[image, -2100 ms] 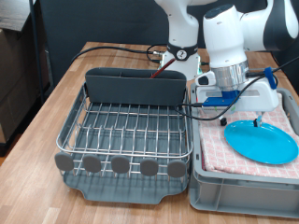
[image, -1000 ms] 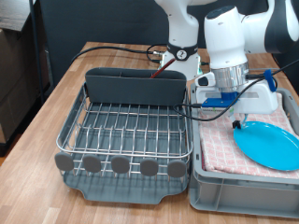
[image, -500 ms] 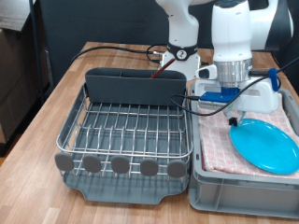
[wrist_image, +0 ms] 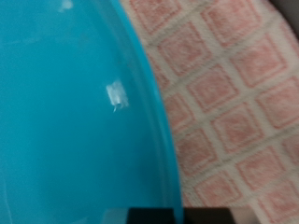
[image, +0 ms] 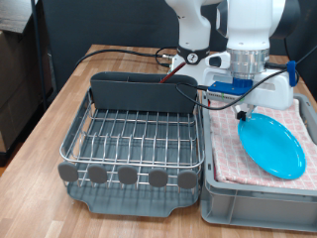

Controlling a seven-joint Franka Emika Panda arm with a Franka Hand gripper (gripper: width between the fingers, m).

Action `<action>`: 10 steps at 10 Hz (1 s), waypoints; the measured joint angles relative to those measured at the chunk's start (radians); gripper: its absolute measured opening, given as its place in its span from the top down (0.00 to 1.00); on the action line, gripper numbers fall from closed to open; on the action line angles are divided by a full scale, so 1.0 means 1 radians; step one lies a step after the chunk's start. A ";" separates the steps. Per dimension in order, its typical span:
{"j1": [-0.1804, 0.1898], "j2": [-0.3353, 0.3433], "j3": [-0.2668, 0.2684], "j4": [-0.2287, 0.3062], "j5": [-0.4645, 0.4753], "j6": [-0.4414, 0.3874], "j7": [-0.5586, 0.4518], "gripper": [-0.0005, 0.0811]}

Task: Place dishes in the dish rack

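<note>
Exterior view: the white arm stands over the grey crate (image: 223, 203) on the view's right, and its end effector (image: 246, 111) sits low at the upper-left edge of the light-blue plate (image: 272, 147). The plate is tilted, its far edge raised at the end effector while the rest slopes down over the red-checked cloth (image: 230, 154) that lines the crate. The fingertips show below the wrist body, clamped on the plate's edge. To the view's left, on the wooden table (image: 50, 139), stands the dish rack (image: 134, 139): a silver wire grid on a dark grey tray, with the tall grey utensil bin (image: 144, 92) along its far side and a row of round grey discs (image: 127, 176) along its near edge. No dish shows on the wire grid. Black cables trail from the arm across the back of the bin. In the wrist view the plate (wrist_image: 65, 112) fills most of the picture, very close and blurred, with a small bright glint on its surface, and its curved rim runs beside the checked cloth (wrist_image: 234, 103); the fingers do not show clearly there.
</note>
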 joint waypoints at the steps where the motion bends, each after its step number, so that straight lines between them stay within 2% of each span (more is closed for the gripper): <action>1: 0.000 -0.023 -0.008 0.001 -0.048 -0.035 0.028 0.97; 6: -0.004 -0.143 -0.017 0.041 -0.268 -0.272 0.145 0.97; 8: -0.005 -0.182 -0.014 0.068 -0.313 -0.352 0.163 0.97; 10: -0.005 -0.190 -0.013 0.073 -0.321 -0.373 0.164 0.97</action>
